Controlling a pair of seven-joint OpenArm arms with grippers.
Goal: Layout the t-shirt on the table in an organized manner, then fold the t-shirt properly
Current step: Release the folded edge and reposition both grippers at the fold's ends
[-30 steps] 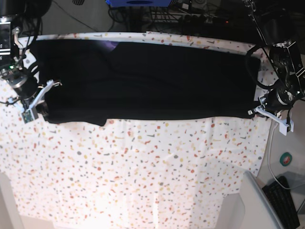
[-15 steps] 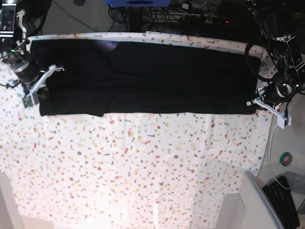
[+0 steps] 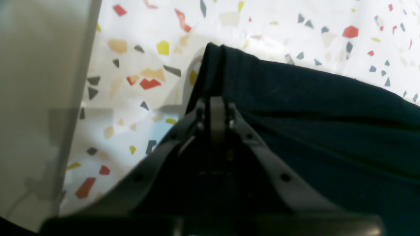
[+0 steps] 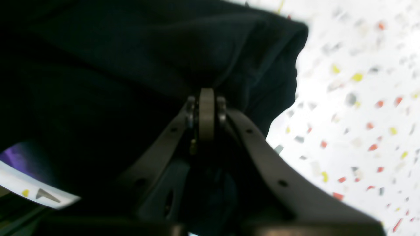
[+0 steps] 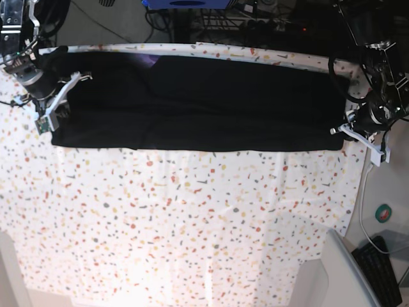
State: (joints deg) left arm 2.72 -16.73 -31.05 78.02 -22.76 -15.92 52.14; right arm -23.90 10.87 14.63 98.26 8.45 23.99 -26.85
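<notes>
You have the shirt (image 5: pixel 198 102) stretched as a long black band across the far part of the table (image 5: pixel 192 224), its far edge running close along the table's far rim. The near edge of the shirt is nearly straight from end to end. All the table on the near side of the shirt is bare speckled cloth, wide open room. At the base view's right end the shirt reaches almost to the table's side edge, with the grey floor just beyond.

Left claw (image 3: pixel 216 108): jaws together, clamped on a corner fold of the shirt (image 3: pixel 295 98); the cloth bunches right at the tips and spreads away to the view's right. In the base view this claw (image 5: pixel 342 131) sits at the shirt's right end, near corner.

Right claw (image 4: pixel 206 111): jaws together, clamped on a thick roll of the shirt (image 4: pixel 164 49); speckled table shows just beside it, and a purple patch of print peeks out low in that view. In the base view it (image 5: pixel 61 102) grips the shirt's left end.
</notes>
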